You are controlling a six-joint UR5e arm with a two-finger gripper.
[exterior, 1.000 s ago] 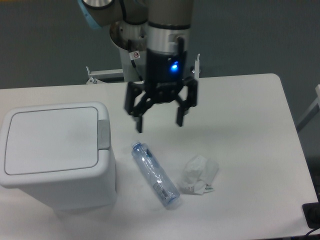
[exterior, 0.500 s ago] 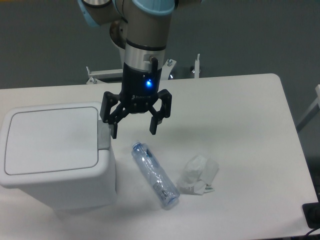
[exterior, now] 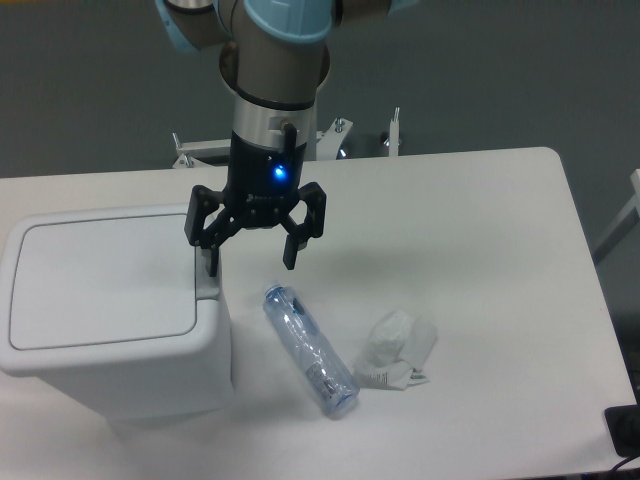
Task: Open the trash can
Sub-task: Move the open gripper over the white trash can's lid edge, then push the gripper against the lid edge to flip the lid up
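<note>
While its lid lies flat, trash can (exterior: 100,300) under spread-fingered gripper (exterior: 252,260) at right edge, bare table (exterior: 480,220) beyond

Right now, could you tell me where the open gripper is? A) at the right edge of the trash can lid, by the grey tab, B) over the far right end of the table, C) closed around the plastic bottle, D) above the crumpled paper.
A: the gripper hangs open with one finger at the grey tab on the right edge of the closed trash can, clear of the bottle and the crumpled paper.
</note>
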